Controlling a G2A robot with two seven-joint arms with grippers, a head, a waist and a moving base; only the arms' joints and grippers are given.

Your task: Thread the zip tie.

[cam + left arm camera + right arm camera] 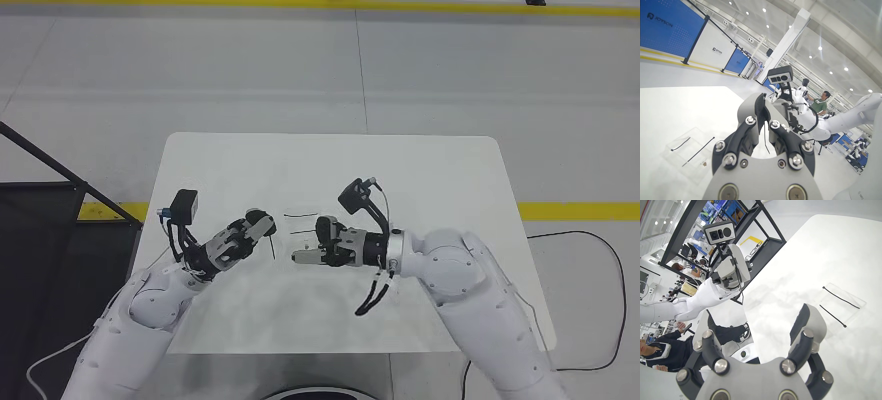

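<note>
Looking down from above, we find both arms over the near half of the white table. The left gripper and the right gripper point toward each other, near but apart. From up there the zip tie is just a thin dark line at the left gripper's tip, too fine for us to tell how it is gripped.

Our left wrist view settles that. The two black pads are clenched together on the zip tie, and its thin tail trails back between the finger links, loose and slightly bent. This view also gives us the table beside the gripper. A clear sheet lies flat there, carrying a curved spare tie and a straight spare tie side by side. A small brownish scrap sits just by the straight one's pointed end.

From above, the two spare ties read as short dark strokes just beyond the grippers, toward the table's middle, and the sheet is hard to make out.

In our right wrist view, the right gripper's fingers are spread wide, released, above the table. The sheet and both spare ties lie off to one side of them, and the left arm's wrist sits farther off.
</note>
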